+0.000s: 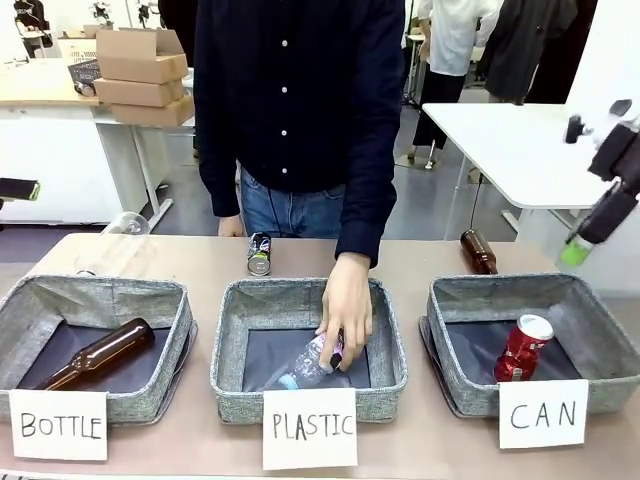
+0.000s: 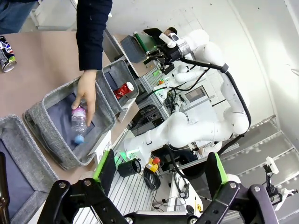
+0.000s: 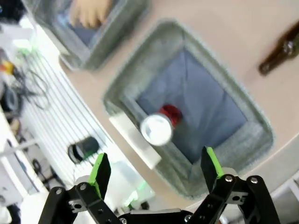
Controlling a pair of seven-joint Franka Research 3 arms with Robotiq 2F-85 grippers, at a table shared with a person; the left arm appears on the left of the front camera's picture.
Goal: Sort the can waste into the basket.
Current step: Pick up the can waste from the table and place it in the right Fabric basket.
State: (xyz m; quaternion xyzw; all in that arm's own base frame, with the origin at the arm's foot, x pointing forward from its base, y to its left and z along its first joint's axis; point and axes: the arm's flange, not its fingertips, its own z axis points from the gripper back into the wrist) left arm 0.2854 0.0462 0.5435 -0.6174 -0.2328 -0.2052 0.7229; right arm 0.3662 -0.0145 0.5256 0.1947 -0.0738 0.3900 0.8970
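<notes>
Right wrist view: right gripper (image 3: 154, 161), left gripper (image 2: 160, 161) open, empty; red metal can (image 3: 159, 127) in grey fabric basket (image 3: 261, 130); risk of striking person's hand (image 1: 346, 305) when reaching black-and-blue metal can (image 1: 259, 254).

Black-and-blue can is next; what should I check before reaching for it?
1. Red can inside the CAN basket: ok.
2. Right gripper open, empty: ok.
3. Left gripper open, empty: ok.
4. Black-and-blue can free on the table, nothing touching it: ok.
5. Reach path free: not ok, the person's hand is in the PLASTIC basket, near that can.
6. Can upright or lying: lying.
</notes>
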